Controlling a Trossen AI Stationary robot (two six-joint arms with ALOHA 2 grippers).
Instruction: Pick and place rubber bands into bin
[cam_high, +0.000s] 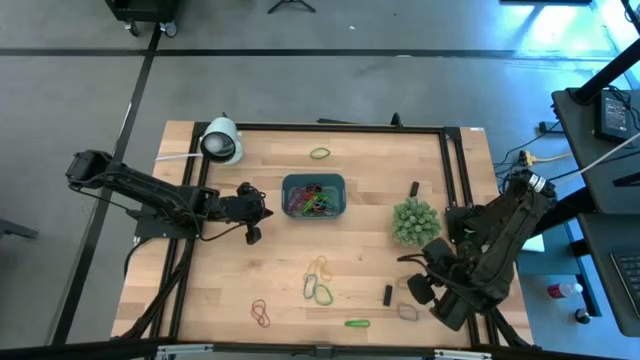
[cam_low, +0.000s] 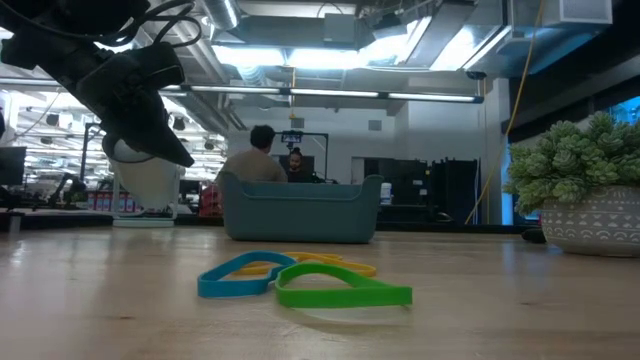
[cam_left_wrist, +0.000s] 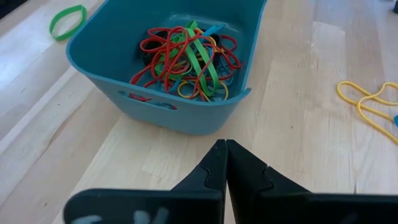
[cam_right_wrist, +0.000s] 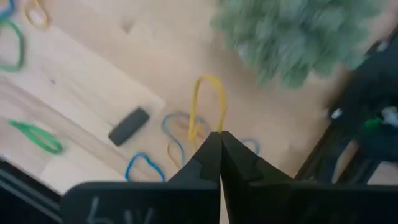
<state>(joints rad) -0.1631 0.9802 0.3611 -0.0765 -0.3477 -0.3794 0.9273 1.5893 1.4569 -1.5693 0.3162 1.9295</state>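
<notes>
Right claw (cam_right_wrist: 220, 138) pinches a yellow band (cam_right_wrist: 208, 106) beside the plant (cam_high: 415, 221); left claw (cam_left_wrist: 225, 149) closed.

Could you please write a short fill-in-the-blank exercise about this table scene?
1. The right tool is shut on a thin ____ rubber band.
2. The shut left tool hovers beside the small blue-teal plastic bin, holding ____.
3. A spiky green plant ball stands between that bin and the ____ arm.

Missing words: yellow; nothing; right
</notes>
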